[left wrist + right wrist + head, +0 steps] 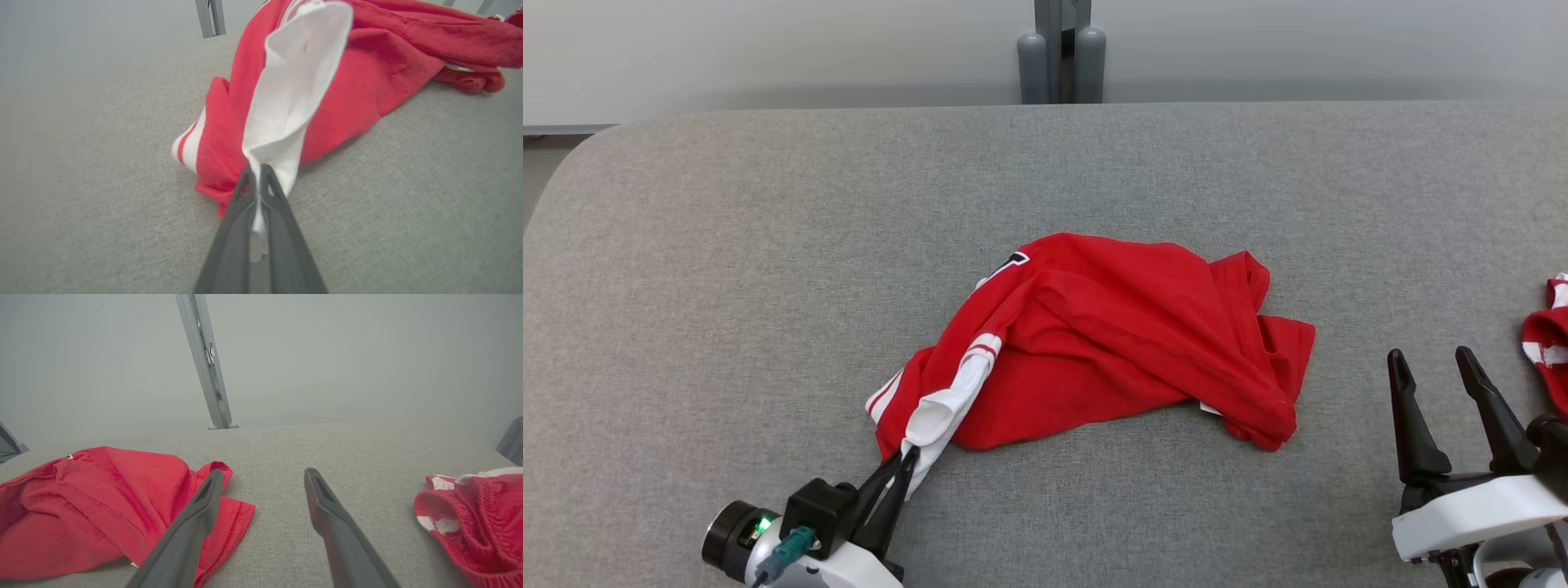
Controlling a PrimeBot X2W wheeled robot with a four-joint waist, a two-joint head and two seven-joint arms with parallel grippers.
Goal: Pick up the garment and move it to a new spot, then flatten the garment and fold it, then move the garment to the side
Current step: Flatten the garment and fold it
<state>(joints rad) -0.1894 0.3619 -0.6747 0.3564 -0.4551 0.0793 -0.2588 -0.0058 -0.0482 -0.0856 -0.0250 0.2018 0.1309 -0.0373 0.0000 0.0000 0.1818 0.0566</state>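
A crumpled red jersey (pixel 1127 335) is being supported by the middle of the grey desk (pixel 768 245), with most of its cloth lying flat on the surface. At the heap's 7 o'clock end, its white sleeve (pixel 939 412) is being pinched by the left fingers (pixel 889 500). These are being held clenched on the thin cloth, low over the desk and angled toward 1 o'clock. The right fingers (pixel 1413 425) are being held spread apart with nothing between them, at 4 o'clock from the jersey and aimed toward 12 o'clock. The jersey is being seen as soft knit, with white stripes (pixel 886 396) at one cuff and a stitched hem. A second red-and-white garment (pixel 1550 343), with a gathered ribbed band, is lying at the desk's 3 o'clock edge. The desk is being covered by coarse woven fabric.
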